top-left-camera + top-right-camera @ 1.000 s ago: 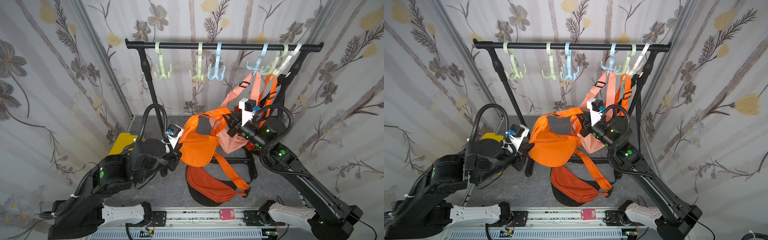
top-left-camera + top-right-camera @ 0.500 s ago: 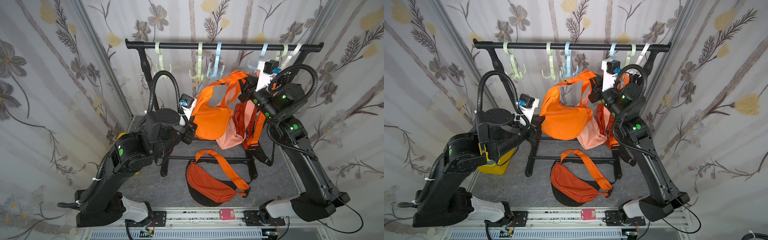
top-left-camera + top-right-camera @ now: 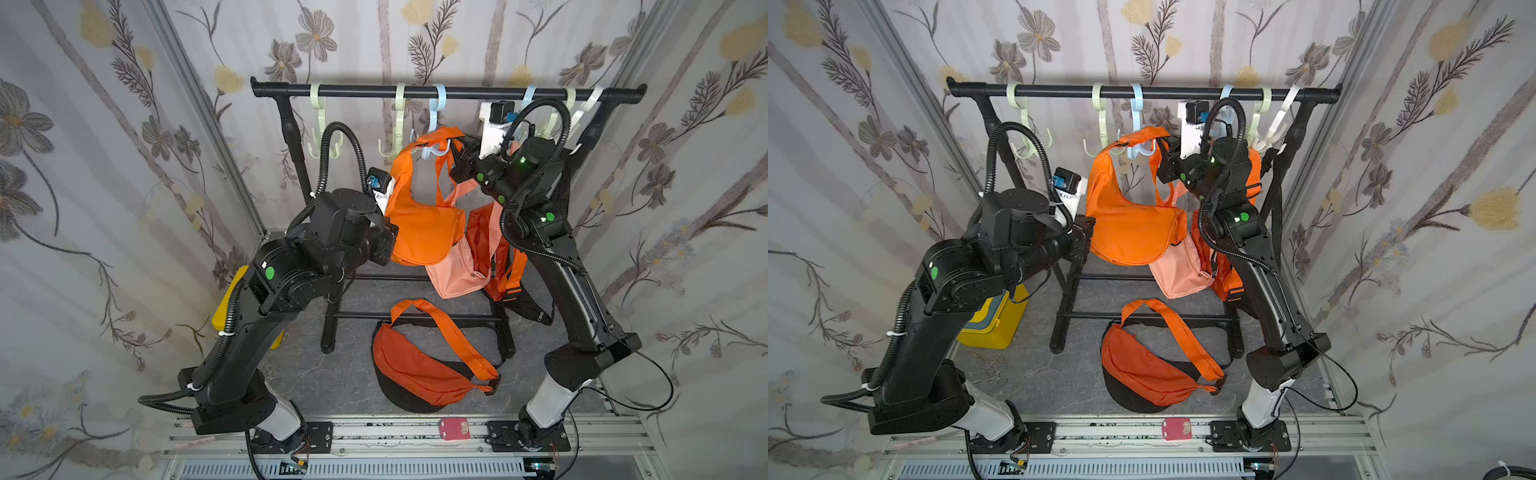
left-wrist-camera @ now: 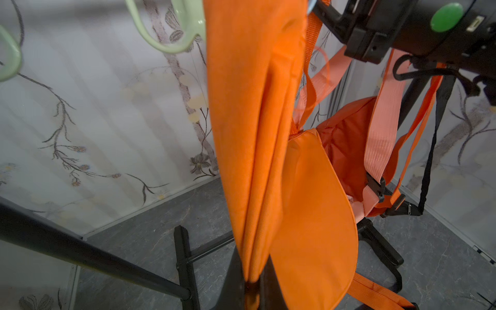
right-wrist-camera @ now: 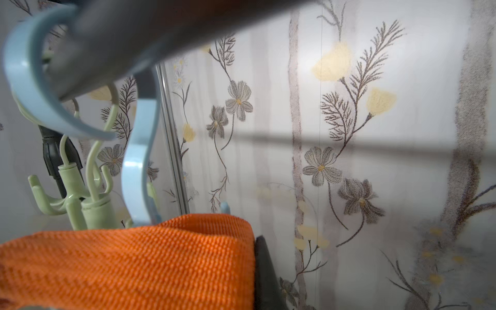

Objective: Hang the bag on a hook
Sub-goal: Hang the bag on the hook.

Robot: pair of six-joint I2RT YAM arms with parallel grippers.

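Bright orange fabric bag (image 3: 419,224) is hanging up at hook height now. The right gripper (image 3: 457,158) is pinching its woven orange strap (image 3: 440,134), and the left gripper (image 4: 252,287) is clamping the bag's lower edge. They've been hauling it up from low down, and the strap is now draping over the pale blue plastic hook (image 3: 435,149), so it's probably nearly hung.

Both top views look steeply down from out front, sharing the whole rack (image 3: 361,89). Wrist cameras sit close behind the left pincer (image 4: 252,288), facing the orange bag (image 4: 249,107), and the right pincer (image 3: 459,160), facing the blue hook (image 5: 137,161).
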